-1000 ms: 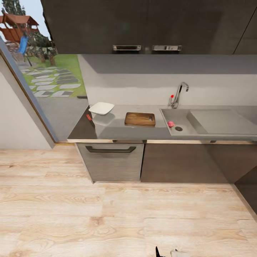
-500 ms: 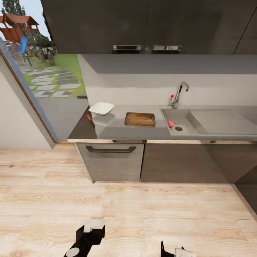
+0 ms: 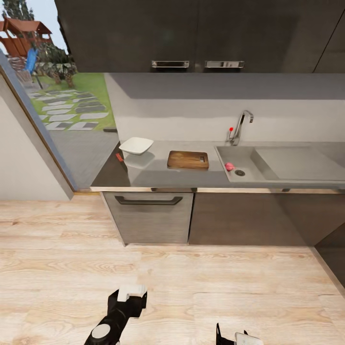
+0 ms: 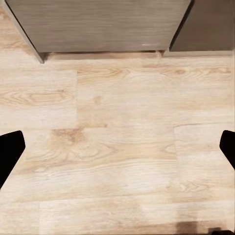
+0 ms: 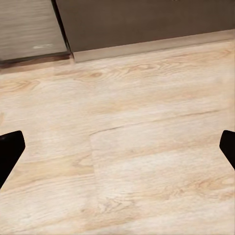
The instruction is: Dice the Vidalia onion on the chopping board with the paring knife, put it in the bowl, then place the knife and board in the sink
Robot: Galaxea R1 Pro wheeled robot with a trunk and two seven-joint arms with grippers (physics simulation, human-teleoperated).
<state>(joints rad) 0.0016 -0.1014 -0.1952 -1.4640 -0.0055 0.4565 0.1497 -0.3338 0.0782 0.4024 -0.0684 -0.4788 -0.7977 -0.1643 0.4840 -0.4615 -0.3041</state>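
Onion in the sink looks small, round, slippery; grasp across its middle. Left gripper and right gripper are wide, empty.

A pale wood plank floor is seen in the foreground. A grey drawer front with a dark bar handle is set beside a plain dark grey cabinet door. Two chrome handles are mounted on glossy black upper cabinets. A garden with stepping stones is seen through a large window.
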